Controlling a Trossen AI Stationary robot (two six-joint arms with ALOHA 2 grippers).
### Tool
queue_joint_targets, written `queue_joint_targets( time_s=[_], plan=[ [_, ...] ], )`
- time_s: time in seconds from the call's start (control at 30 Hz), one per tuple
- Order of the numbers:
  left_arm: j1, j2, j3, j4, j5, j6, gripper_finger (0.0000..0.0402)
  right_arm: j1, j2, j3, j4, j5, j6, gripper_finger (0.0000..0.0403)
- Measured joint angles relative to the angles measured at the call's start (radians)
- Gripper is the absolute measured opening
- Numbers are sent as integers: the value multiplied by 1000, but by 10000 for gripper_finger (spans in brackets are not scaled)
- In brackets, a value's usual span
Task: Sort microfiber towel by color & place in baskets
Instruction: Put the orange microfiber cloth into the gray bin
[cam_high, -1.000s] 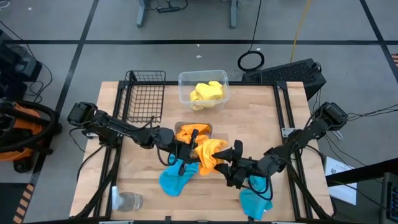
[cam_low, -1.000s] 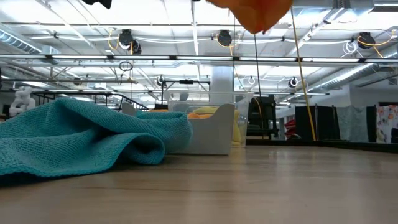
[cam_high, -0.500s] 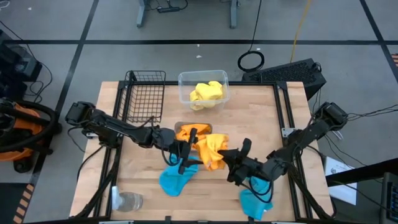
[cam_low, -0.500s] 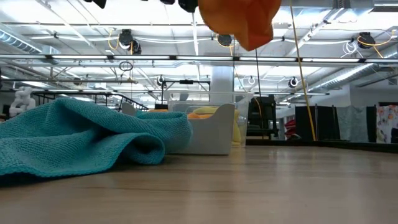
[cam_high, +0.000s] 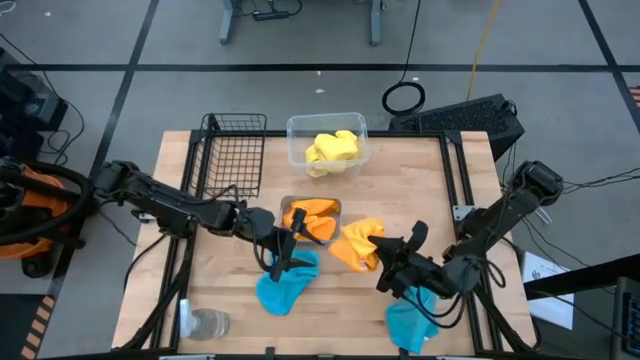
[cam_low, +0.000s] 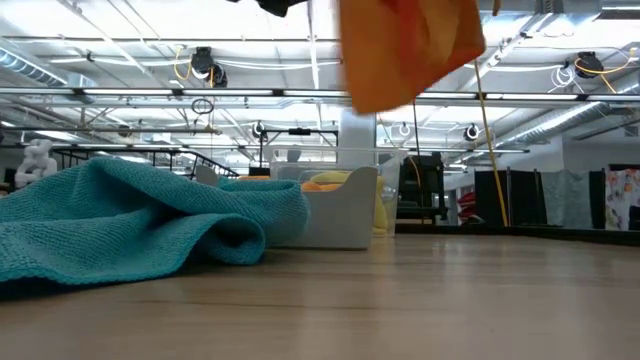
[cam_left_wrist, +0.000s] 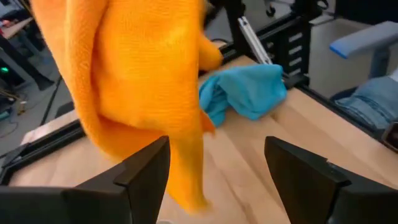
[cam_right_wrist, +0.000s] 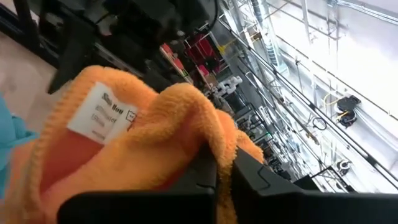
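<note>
An orange towel (cam_high: 357, 245) hangs in the air right of the grey tray (cam_high: 285, 205), and my right gripper (cam_high: 386, 260) is shut on it. Another orange towel (cam_high: 312, 217) lies in that tray. My left gripper (cam_high: 287, 248) stands open just left of the hanging towel, which fills the left part of its wrist view (cam_left_wrist: 137, 81), and holds nothing. Yellow towels (cam_high: 330, 150) lie in the clear tub (cam_high: 296, 128). The black wire basket (cam_high: 232, 160) stands left of the tub. Two teal towels (cam_high: 285, 288) (cam_high: 410, 325) lie on the table. My right gripper pinches a bunched fold of the orange towel (cam_right_wrist: 205, 130), close to its white label, between its two fingers. The fingers come from the table's right side, about level. The towel hangs below them, slack, its lower end (cam_low: 385, 90) clear of the table.
A clear bottle lies at the near left corner. In the low view the near teal towel (cam_low: 150, 225) lies in front of the grey tray (cam_low: 340, 215). Bare wood shows at the table's right side.
My left gripper has opened, let go of the orange towel and drawn back a little toward the table's left. My right gripper has shut on the towel and carried it toward the right, away from the tray; the towel now hangs lower and more spread out.
</note>
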Motion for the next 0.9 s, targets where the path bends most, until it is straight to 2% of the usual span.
queue_joint_targets(
  time_s=[0.13, 0.23, 0.33, 0.4, 0.43, 0.63, 0.73, 0.9],
  plan=[
    [-26, -31, 0, -84, -62, 0, 267, 17, -23, 0, 0, 6, -4, 3],
    [-42, -41, 0, -97, -184, 1, 267, 23, -29, 0, 1, -4, 0, 3],
    [-47, -42, 0, -27, -331, 21, 267, 27, -29, 0, -2, -70, 23, 3],
    [-41, -43, 0, 25, -373, 27, 267, 23, -29, 0, 0, -142, 43, 3],
    [-37, -41, 0, 45, -369, 29, 267, 19, -29, 0, 1, -175, 45, 3],
    [-32, 12, 0, 168, -199, 119, 267, -35, -28, 0, 64, -336, 17, 3],
    [-39, 57, -1, 310, -178, 170, 267, -78, -28, 0, 81, -437, 35, 3],
    [-46, 97, -1, 515, -164, 189, 267, -168, -28, 0, 63, -571, 175, 4]
  ],
)
